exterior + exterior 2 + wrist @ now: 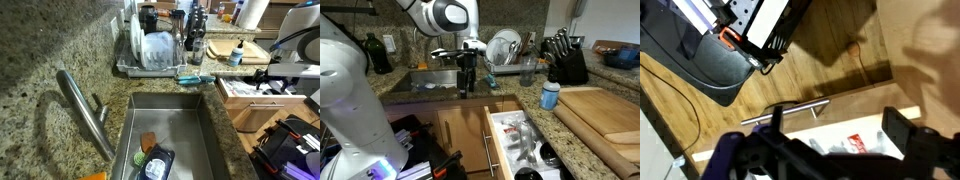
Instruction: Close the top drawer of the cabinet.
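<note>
The top drawer stands pulled out of the cabinet, white inside and holding small items. Its light wood front panel carries a steel bar handle. The drawer also shows in an exterior view and in the wrist view. My gripper hangs above and behind the drawer front. In the wrist view my gripper is open and empty, its fingers spread over the drawer's front part and handle.
The steel sink with its faucet lies beside the drawer. A dish rack, a knife block, a blue bottle and a cutting board stand on the granite top. My black stand is by the drawer.
</note>
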